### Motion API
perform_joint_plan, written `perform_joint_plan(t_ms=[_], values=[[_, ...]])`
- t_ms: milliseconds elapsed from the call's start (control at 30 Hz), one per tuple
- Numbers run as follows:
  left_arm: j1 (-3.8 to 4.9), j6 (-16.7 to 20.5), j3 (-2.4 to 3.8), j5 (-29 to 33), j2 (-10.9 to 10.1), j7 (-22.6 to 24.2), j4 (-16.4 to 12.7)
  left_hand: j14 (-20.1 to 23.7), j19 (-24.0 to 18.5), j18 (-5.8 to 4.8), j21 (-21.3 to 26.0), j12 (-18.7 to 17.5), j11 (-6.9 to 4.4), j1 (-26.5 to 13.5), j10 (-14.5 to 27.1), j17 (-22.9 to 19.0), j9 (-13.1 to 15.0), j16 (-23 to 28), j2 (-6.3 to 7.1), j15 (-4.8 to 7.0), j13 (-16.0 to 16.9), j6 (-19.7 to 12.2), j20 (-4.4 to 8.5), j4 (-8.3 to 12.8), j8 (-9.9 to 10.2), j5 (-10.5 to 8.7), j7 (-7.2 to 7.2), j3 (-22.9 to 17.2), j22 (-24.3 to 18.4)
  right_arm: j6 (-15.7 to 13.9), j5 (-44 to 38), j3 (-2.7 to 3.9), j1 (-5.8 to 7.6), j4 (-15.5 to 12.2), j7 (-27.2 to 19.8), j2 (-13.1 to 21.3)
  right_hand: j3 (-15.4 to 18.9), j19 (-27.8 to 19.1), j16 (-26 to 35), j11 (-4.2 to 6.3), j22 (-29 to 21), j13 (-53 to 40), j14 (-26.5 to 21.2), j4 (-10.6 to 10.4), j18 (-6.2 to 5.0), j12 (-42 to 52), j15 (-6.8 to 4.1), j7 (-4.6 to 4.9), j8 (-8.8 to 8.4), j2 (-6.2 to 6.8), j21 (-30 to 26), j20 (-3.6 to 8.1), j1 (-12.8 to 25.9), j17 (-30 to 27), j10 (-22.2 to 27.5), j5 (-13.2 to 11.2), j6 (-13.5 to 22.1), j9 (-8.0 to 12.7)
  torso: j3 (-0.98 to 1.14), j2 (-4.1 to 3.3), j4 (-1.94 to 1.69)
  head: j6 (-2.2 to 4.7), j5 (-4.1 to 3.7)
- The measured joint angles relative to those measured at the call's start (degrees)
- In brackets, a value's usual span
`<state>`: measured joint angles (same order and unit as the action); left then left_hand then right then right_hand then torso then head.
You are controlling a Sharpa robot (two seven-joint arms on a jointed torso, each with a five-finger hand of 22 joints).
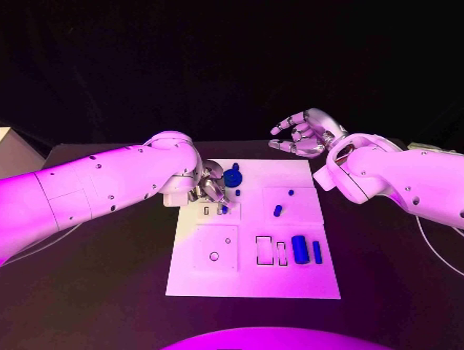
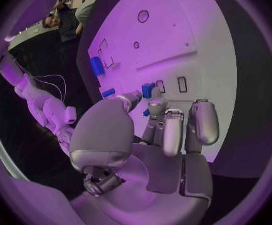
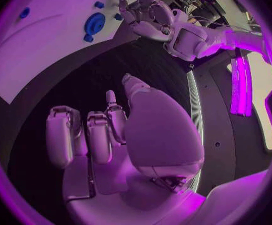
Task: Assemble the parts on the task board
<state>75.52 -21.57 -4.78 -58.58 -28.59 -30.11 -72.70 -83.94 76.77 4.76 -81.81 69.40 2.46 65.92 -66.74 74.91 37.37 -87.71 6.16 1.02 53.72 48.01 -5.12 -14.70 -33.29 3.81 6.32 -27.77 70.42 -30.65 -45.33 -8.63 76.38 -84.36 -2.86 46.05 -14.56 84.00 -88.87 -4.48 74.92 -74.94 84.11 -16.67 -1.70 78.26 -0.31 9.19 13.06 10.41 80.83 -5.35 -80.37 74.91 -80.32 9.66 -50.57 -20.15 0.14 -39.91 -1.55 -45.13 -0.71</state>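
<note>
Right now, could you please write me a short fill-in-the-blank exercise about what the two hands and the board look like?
1. The left hand is over the white task board, its fingertips at a small ____ part.
2. The right hand is raised beyond the board's far edge and holds ____.
3. The round blue part lies on the board next to the ____ hand.
4. The table under the board is ____ in colour.

Missing words: blue; nothing; left; black

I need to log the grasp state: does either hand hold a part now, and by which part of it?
The left hand pinches a small blue part at its fingertips over the task board; which side of it cannot be told. The right hand holds nothing.
</note>
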Motion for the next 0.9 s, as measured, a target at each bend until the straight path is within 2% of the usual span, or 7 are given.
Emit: perform_joint_plan(t_ms=[433, 500, 733, 767, 833, 867, 900], values=[[-0.02, -0.9, -0.20, 0.8, 0.1, 0.0, 0.5, 0.0, 0.0, 0.00, 0.0, 0.0, 0.00, 0.2, 0.0, 0.0, 0.2, 0.0, 0.24, 0.00, 0.0, 0.0, 0.00, -0.1, 0.0, 0.00, 0.00, -0.2, 0.1, 0.2, 0.0, 0.00, -0.02, 0.0, 0.1, 0.0, 0.0, 0.0, 0.0, 0.00, 0.0, 0.0, 0.0, 0.0, 0.00, 0.0, 0.00, 0.00, 0.00, 0.00, 0.0, 0.00, 0.0, 0.0, 0.0, 0.0, 0.0, 0.0, 0.07, -0.01, -0.04, -0.29, -0.02], [-0.02, -0.9, -0.21, 0.8, 0.1, 0.0, 0.6, 0.0, 0.0, 0.00, 0.0, 0.0, 0.00, 0.6, 0.0, 0.0, 0.5, 0.0, -0.15, 0.00, 0.1, 0.0, 0.00, 0.2, 0.0, 0.00, 0.00, -1.3, 0.2, 0.2, 0.0, 0.00, -0.03, 0.0, 0.1, 0.0, 0.0, 0.0, 0.0, 0.00, 0.0, 0.0, 0.0, 0.0, 0.00, 0.0, 0.00, 0.00, 0.00, 0.00, 0.0, 0.00, 0.0, 0.0, 0.0, 0.0, 0.0, 0.0, 0.07, -0.01, -0.04, -0.33, -0.02], [0.03, -0.8, -0.19, 1.2, 0.0, 0.0, 0.5, 0.0, 0.0, 0.00, 0.0, -0.4, -0.65, 2.7, -0.2, 0.0, 2.3, 0.0, -0.43, 0.43, 0.1, -0.2, 0.41, 4.6, 0.0, -0.28, -0.24, -9.7, 0.6, 0.4, 0.0, -0.01, -0.06, 0.0, 0.2, 0.0, 0.0, 0.0, 0.0, 0.00, 0.0, 0.0, 0.0, 0.0, 0.00, 0.0, 0.00, 0.00, 0.00, 0.00, 0.0, 0.00, 0.0, 0.0, 0.0, 0.0, 0.0, 0.0, 0.07, 0.00, -0.03, -0.37, -0.01], [0.02, -0.7, -0.19, 1.3, -0.1, 0.0, 0.5, 0.0, 0.0, 0.01, 0.0, -0.5, -0.76, 2.7, -0.1, 0.0, 2.4, 0.0, -0.41, 0.45, 0.0, -0.2, 0.41, 5.1, -0.2, -0.30, -0.25, -10.8, 0.6, 0.4, 0.0, -0.01, -0.07, 0.0, 0.2, -0.1, 0.0, 0.0, 0.0, 0.00, 0.0, 0.0, 0.0, 0.0, 0.00, 0.0, 0.00, 0.00, 0.00, 0.00, 0.0, 0.00, 0.0, 0.0, 0.0, 0.0, 0.0, 0.0, 0.06, 0.00, -0.02, -0.37, 0.02], [-0.05, -0.3, -0.22, 1.7, -0.3, 0.0, 0.4, 0.0, -0.2, 0.01, 0.0, -1.4, -1.16, 2.8, 0.1, 0.0, 2.4, 0.0, -0.36, 0.82, -0.9, -0.3, 0.62, 4.1, -2.1, -0.46, -0.56, -11.8, 0.6, 0.5, 0.0, -0.01, -0.10, 0.0, 0.3, -0.1, 0.0, 0.0, 0.0, 0.00, 0.0, 0.0, 0.0, 0.0, 0.00, 0.0, 0.00, 0.00, 0.00, -0.17, -0.2, 0.00, 0.2, 0.0, 0.0, 0.0, 0.0, 0.0, 0.06, 0.01, -0.01, -0.37, 0.04], [-0.08, -0.1, -0.24, 1.9, -0.4, 0.1, 0.3, 0.0, -0.1, 0.01, 0.0, -1.4, -1.21, 2.7, 0.0, 0.0, 2.4, 0.0, -0.26, 0.82, -1.0, -0.5, 0.73, 3.3, -2.1, -0.43, -0.72, -12.6, 0.6, 0.6, 0.0, -0.01, -0.12, 0.1, 0.3, -0.1, 0.0, 0.0, 0.0, 0.00, 0.0, 0.0, 0.0, 0.0, 0.00, 0.0, 0.00, 0.00, 0.00, -0.17, -0.2, 0.00, 0.2, 0.0, 0.0, 0.0, 0.0, 0.0, 0.06, 0.01, 0.01, -0.37, 0.04], [-0.12, 0.2, -0.26, 2.2, -0.6, 0.1, 0.1, 0.0, 0.0, 0.00, 0.0, -1.4, -1.48, 1.4, -0.2, 0.0, 2.4, 0.0, -0.01, 0.82, -0.9, -0.8, 0.83, 2.6, -4.3, -0.15, -1.03, -13.4, 0.6, 0.6, 0.0, -0.02, -0.15, 0.1, 0.3, -0.1, 0.0, 0.0, 0.0, 0.00, 0.0, 0.0, 0.0, 0.0, 0.00, 0.0, 0.00, 0.00, 0.00, -0.21, -0.2, 0.00, 0.2, 0.0, 0.0, 0.0, 0.0, 0.0, 0.06, 0.01, 0.01, -0.36, 0.04]])
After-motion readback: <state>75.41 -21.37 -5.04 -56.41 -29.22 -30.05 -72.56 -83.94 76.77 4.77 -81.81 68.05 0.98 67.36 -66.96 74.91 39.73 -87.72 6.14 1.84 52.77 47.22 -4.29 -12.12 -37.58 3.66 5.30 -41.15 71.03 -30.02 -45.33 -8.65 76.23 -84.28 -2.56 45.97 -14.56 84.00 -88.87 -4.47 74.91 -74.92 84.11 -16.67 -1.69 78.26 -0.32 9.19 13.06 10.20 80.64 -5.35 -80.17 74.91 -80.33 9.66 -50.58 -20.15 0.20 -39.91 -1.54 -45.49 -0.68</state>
